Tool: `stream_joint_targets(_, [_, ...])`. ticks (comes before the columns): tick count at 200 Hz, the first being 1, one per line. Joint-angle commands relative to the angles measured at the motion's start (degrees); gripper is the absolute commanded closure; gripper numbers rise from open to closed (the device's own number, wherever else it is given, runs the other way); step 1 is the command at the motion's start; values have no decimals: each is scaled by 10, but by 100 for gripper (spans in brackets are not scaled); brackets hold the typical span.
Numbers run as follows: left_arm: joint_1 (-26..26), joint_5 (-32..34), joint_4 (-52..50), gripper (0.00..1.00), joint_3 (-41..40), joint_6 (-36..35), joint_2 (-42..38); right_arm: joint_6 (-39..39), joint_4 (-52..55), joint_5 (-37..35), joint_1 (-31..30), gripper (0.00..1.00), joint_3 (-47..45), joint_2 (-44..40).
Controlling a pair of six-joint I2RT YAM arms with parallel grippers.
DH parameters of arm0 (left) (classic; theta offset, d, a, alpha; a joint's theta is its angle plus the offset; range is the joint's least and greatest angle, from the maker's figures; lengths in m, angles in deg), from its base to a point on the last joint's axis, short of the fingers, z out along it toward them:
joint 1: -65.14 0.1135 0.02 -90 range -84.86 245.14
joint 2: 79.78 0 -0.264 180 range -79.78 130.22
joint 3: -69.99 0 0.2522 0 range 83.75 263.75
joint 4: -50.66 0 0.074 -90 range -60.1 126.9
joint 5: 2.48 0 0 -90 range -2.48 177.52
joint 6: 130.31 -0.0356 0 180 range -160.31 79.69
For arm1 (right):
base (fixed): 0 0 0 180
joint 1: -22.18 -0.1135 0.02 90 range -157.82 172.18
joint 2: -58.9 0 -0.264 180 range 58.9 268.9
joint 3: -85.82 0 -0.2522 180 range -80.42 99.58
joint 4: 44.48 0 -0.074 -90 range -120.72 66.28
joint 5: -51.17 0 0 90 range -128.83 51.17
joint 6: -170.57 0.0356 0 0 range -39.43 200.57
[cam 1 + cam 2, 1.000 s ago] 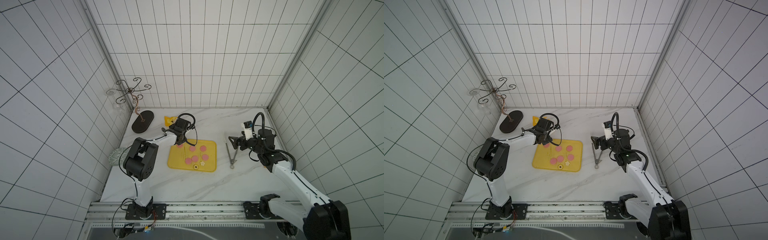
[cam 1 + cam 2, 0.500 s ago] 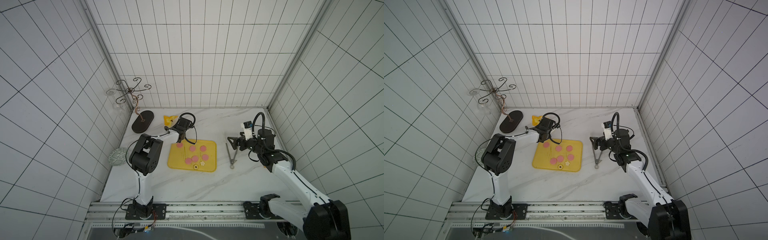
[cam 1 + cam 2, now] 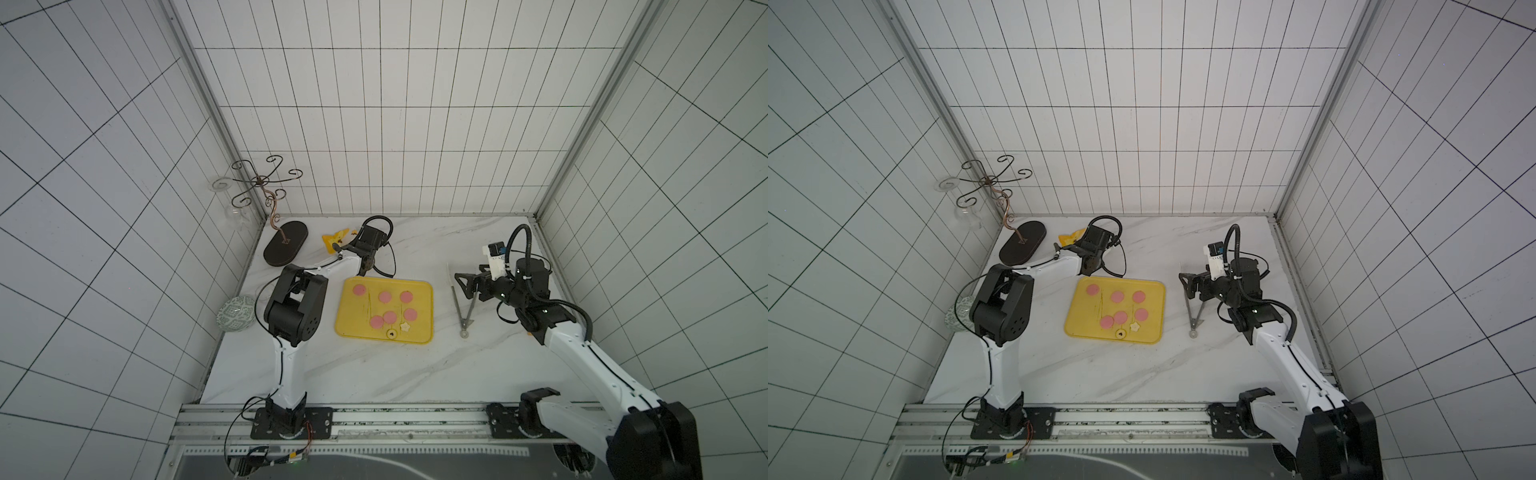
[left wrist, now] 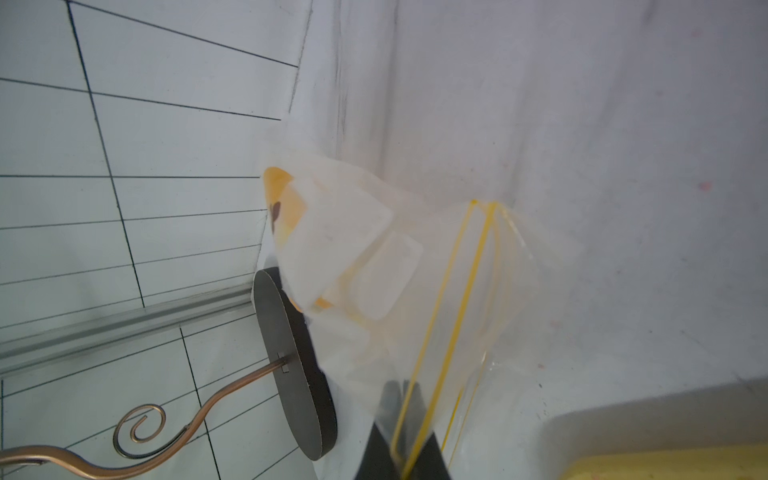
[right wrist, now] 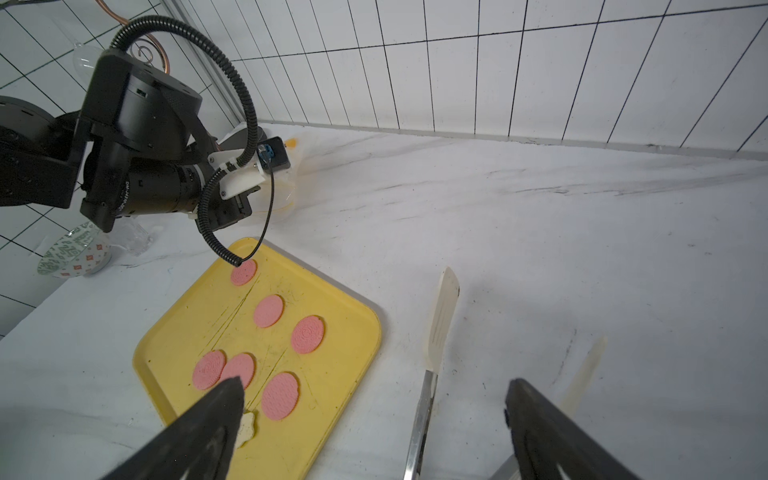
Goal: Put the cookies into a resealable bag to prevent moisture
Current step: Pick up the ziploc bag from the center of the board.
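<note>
At the back of the table (image 3: pixel 374 374), just beside the dark base of the stand (image 3: pixel 286 243), sits the crinkled bag (image 4: pixel 374 257), and the left gripper (image 4: pixel 401 399) pinches the bag's yellow zip edge between fingers (image 4: pixel 380 444) pressed together. The cookies (image 3: pixel 389 317) rest on the yellow tray (image 3: pixel 424 291) mid-table, well apart from the bag: six pink discs, with a pale flower and a small yellow round near the front rim. The right gripper (image 5: pixel 374 386) hovers above the tongs (image 5: pixel 440 316) beside the tray, its fingers (image 5: pixel 199 428) spread wide and holding nothing.
</note>
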Motion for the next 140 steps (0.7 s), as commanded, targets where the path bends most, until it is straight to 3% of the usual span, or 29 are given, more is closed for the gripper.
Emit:
stream_joint_targets(1, [-3, 9, -104, 100, 68, 104, -16, 20, -25, 31, -5, 0, 19, -6])
stream_joint_targets(19, [-1, -16, -220, 100, 161, 225, -7, 51, -52, 54, -5, 0, 9, -4])
stream_joint_targets(54, [5, -190, -441, 100, 360, 444, 39, 135, -139, 84, -7, 1, -17, -2])
stream_joint_targets(88, [7, -363, -409, 100, 295, 536, -16, 194, -162, 81, -22, 0, -5, 26])
stream_joint_targets(118, [13, -475, -418, 100, 296, 595, -5, 206, -173, 46, -40, 0, 0, 40])
stream_joint_targets(140, [10, -516, -395, 100, 264, 615, -11, 208, -163, 30, -42, 1, 9, 50])
